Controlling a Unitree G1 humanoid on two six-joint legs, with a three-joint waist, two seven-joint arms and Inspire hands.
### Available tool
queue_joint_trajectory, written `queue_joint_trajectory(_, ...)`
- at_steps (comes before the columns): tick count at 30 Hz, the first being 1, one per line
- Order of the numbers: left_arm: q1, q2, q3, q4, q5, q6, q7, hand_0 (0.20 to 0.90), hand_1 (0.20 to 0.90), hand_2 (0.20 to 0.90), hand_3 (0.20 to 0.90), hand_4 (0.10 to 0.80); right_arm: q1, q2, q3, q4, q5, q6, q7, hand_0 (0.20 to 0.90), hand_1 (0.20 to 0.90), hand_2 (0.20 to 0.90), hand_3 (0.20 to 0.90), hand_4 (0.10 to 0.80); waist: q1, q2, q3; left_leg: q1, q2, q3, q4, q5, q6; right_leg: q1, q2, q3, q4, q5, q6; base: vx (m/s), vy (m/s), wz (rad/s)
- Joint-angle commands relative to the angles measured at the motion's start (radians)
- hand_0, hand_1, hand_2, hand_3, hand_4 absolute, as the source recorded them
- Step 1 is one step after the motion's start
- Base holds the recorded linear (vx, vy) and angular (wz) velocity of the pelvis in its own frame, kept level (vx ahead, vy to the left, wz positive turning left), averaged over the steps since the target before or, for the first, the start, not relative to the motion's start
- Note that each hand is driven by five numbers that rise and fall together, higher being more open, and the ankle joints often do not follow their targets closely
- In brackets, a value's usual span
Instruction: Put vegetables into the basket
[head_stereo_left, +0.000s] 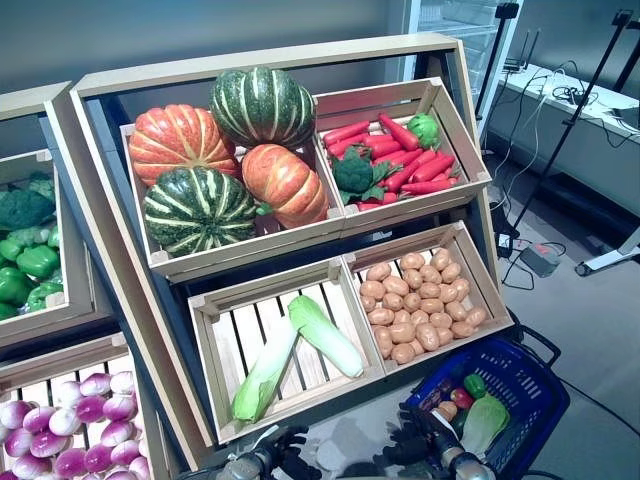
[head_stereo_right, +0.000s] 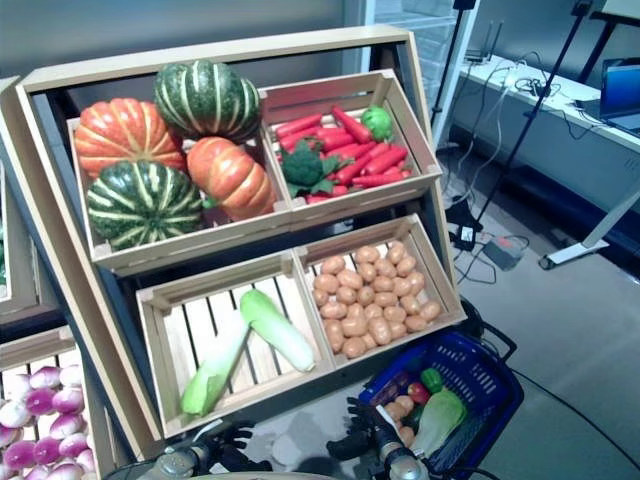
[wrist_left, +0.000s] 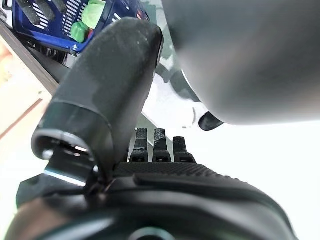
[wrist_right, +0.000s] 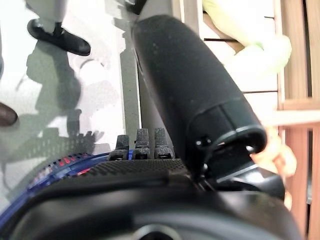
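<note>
The blue plastic basket (head_stereo_left: 535, 385) stands on the floor at the lower right, in front of the stand. In it lie a pale green cabbage (head_stereo_left: 485, 422), a small green pepper (head_stereo_left: 474, 384), a red vegetable (head_stereo_left: 461, 398) and a brown round one (head_stereo_left: 447, 409). My right hand (head_stereo_left: 412, 440) is low beside the basket's left rim, open and empty; its wrist view shows the rim (wrist_right: 60, 165) past its fingers (wrist_right: 142, 142). My left hand (head_stereo_left: 285, 452) is low in front of the stand's bottom crate, open and empty.
The wooden stand (head_stereo_left: 110, 250) with tilted crates rises right ahead. A second stand (head_stereo_left: 60, 110) is at the left. A white table (head_stereo_left: 590, 110) with cables, a tripod leg (head_stereo_left: 560, 140) and a floor power block (head_stereo_left: 540, 258) are at the right.
</note>
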Motion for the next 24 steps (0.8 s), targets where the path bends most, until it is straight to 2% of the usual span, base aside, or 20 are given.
queue_joint_trajectory(1,-0.047,-0.014,-0.009,0.006,-0.02,-0.056,0.01,0.9,0.9,0.9,0.9,0.8,-0.071,-0.004,-0.017,-0.077,0.059,-0.147,0.09,0.9,0.9,0.9,0.9,0.8,0.008,-0.017,0.065,0.165,-0.073,0.025,0.01,-0.262,0.046,-0.036,0.01,0.042,0.002,0.02,-0.027,-0.009,0.001,-0.04)
queue_joint_trajectory(5,-0.051,-0.013,-0.013,0.008,-0.037,-0.073,-0.001,0.9,0.9,0.9,0.9,0.8,-0.078,-0.011,-0.016,-0.08,0.013,-0.172,0.027,0.9,0.9,0.9,0.9,0.8,0.006,-0.018,0.066,0.166,-0.072,0.029,0.01,-0.262,0.045,-0.037,0.013,0.051,0.002,0.019,-0.028,-0.018,-0.002,-0.03)
queue_joint_trajectory(9,-0.058,-0.021,-0.027,0.008,-0.041,-0.067,-0.002,0.9,0.9,0.9,0.9,0.8,-0.099,-0.01,-0.019,-0.073,-0.056,-0.193,-0.172,0.9,0.9,0.9,0.9,0.8,0.006,-0.016,0.069,0.162,-0.071,0.029,0.01,-0.26,0.044,-0.042,0.015,0.055,0.002,0.022,-0.029,-0.03,-0.002,0.0)
queue_joint_trajectory(17,-0.06,-0.026,-0.038,-0.006,-0.053,-0.092,0.013,0.9,0.9,0.9,0.9,0.8,-0.099,-0.006,-0.018,-0.126,-0.092,-0.163,-0.261,0.9,0.9,0.9,0.9,0.8,0.001,-0.008,0.078,0.161,-0.07,0.034,0.01,-0.26,0.043,-0.045,0.013,0.054,0.002,0.023,-0.029,-0.01,0.002,-0.01)
queue_joint_trajectory(22,-0.058,-0.025,-0.034,-0.018,-0.059,-0.174,0.016,0.9,0.9,0.9,0.9,0.8,-0.097,-0.008,-0.013,-0.118,-0.136,-0.105,-0.286,0.9,0.9,0.9,0.9,0.8,0.007,-0.008,0.077,0.16,-0.07,0.032,0.01,-0.26,0.041,-0.045,0.011,0.049,0.002,0.021,-0.029,0.0,0.0,0.0)
queue_joint_trajectory(24,-0.062,-0.02,-0.04,-0.044,-0.059,-0.213,0.009,0.9,0.9,0.9,0.9,0.8,-0.1,-0.007,-0.006,-0.115,-0.143,-0.133,-0.303,0.9,0.9,0.9,0.9,0.8,0.012,-0.01,0.079,0.16,-0.069,0.031,0.01,-0.259,0.039,-0.043,0.011,0.043,0.002,0.021,-0.028,0.0,0.0,0.0)
